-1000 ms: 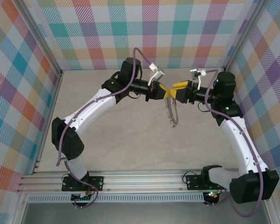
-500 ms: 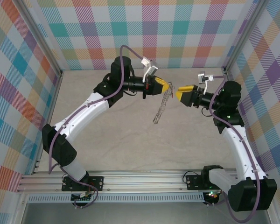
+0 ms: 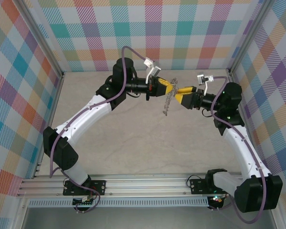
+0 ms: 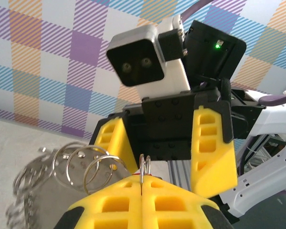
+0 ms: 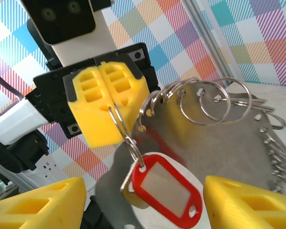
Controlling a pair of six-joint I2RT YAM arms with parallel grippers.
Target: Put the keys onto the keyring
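Above the table [image 3: 133, 143], left hand [image 3: 171, 87] pinches the keyring [image 3: 167, 102].

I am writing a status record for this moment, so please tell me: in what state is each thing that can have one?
left pincer: shut, pinching a wire loop of the keyring.
right pincer: open, holds nothing.
keyring: in the air, hanging from the left pincer.
red key: hanging on a small loop, inside the open right pincer, not gripped.
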